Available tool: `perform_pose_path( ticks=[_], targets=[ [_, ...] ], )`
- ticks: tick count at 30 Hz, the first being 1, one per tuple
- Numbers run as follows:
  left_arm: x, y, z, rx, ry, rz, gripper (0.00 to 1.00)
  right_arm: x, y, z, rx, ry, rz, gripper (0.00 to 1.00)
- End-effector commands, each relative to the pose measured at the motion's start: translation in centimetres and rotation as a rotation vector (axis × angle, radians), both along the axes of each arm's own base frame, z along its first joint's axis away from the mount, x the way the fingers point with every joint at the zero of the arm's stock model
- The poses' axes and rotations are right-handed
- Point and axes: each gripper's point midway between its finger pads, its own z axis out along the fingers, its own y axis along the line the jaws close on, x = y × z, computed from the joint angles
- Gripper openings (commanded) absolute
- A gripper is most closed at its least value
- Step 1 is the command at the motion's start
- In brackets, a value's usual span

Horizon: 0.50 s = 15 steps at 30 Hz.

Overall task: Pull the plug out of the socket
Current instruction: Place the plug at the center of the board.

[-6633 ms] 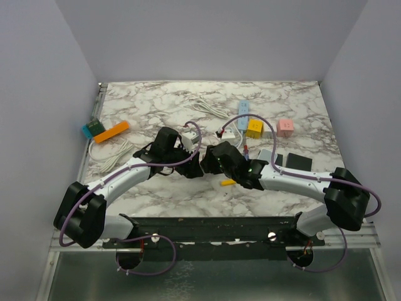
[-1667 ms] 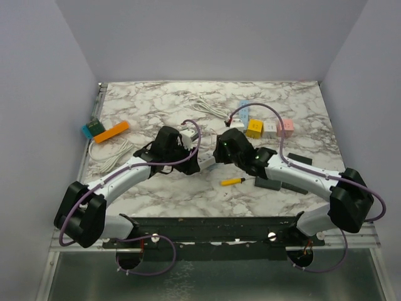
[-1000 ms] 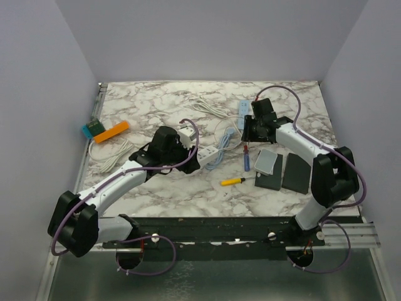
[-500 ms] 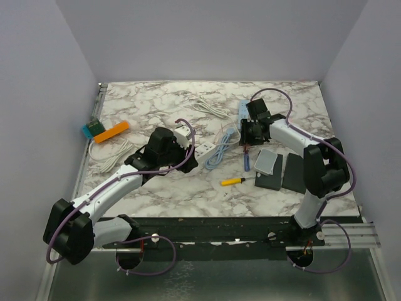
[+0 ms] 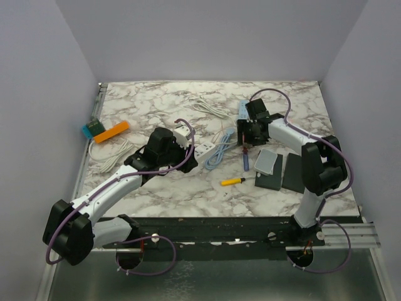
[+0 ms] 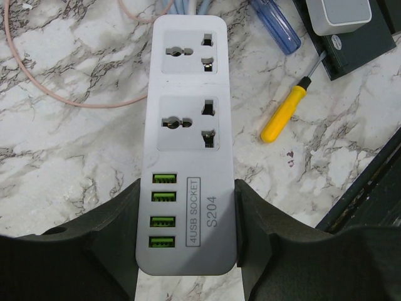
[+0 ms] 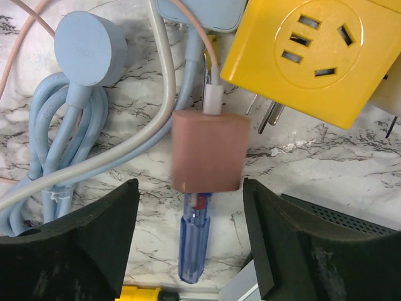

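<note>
My left gripper (image 6: 188, 241) is shut on the near end of the white power strip (image 6: 188, 125), its fingers pressed on both long sides; both sockets on the strip are bare. In the top view the strip (image 5: 205, 149) lies mid-table by my left gripper (image 5: 182, 149). My right gripper (image 7: 191, 244) is open at the back right (image 5: 247, 133). The pink plug (image 7: 207, 150), on its thin pink cord (image 7: 210, 56), lies loose just beyond the fingertips, over a blue screwdriver (image 7: 195, 248). It looks slightly blurred.
A yellow cube socket (image 7: 307, 50) and a coiled blue cable (image 7: 69, 119) flank the plug. A yellow screwdriver (image 5: 232, 181), a grey adapter (image 5: 266, 162) and dark blocks (image 5: 294, 172) lie front right. An orange strip (image 5: 109, 132) and white cables (image 5: 109, 157) lie left.
My right gripper left the strip with the pink plug, carried it to the back right and let it go. The left gripper kept hold of the strip.
</note>
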Motion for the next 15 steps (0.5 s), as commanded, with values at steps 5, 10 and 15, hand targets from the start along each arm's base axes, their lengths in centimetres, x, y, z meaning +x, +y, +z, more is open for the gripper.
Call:
perform_pose_path(
  ticks=[5, 10, 15],
  targets=[
    [0.8, -0.3, 1.4, -0.025, -0.061, 0.016, 0.00, 0.5, 0.1, 1.4, 0.016, -0.034, 0.011, 0.73],
    [0.9, -0.4, 1.6, -0.036, -0.057, 0.024, 0.00, 0.3, 0.9, 3.3, 0.070, -0.070, 0.031, 0.76],
    [2.2, -0.4, 2.4, -0.064, -0.053, 0.112, 0.00, -0.3, 1.3, 5.9, 0.123, -0.124, 0.039, 0.76]
  ],
)
